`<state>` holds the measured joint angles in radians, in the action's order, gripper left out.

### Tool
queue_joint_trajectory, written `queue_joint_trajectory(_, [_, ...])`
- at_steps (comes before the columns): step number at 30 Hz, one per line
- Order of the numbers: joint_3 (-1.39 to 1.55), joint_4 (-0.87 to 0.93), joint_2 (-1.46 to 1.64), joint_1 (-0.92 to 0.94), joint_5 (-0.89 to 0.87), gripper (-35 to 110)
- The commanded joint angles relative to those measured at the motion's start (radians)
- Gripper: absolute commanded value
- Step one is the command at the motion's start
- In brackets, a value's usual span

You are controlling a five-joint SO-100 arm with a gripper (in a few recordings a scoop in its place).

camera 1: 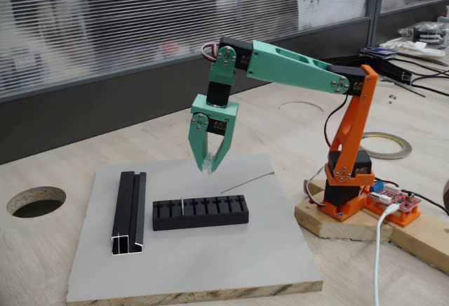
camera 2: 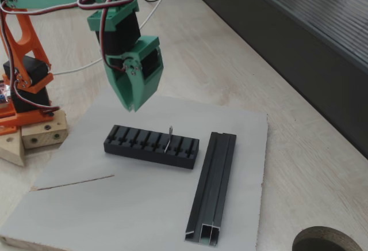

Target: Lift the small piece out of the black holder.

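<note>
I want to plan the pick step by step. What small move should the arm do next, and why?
Probably bring the end effector across and down over the small piece. The piece stands upright in a slot of the black holder, near the end closest to the black rail, while the end effector hangs above the grey board, off to the side and holding nothing. It is shut.

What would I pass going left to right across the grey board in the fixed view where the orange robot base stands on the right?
Black channel rail → black holder with the small piece standing in a slot near its left end → thin brown cut in the board → wooden block under the orange base.
</note>
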<state>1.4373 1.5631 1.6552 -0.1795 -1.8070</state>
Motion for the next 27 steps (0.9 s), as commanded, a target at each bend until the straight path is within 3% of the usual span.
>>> queue_joint_trajectory(1, [-0.009,-0.083,0.015,-0.038,-0.02,7])
queue_joint_trajectory(8, [-0.006,-0.183,0.015,-0.04,-0.02,7])
queue_joint_trajectory(27, [0.006,-0.179,-0.083,-0.149,-0.021,7])
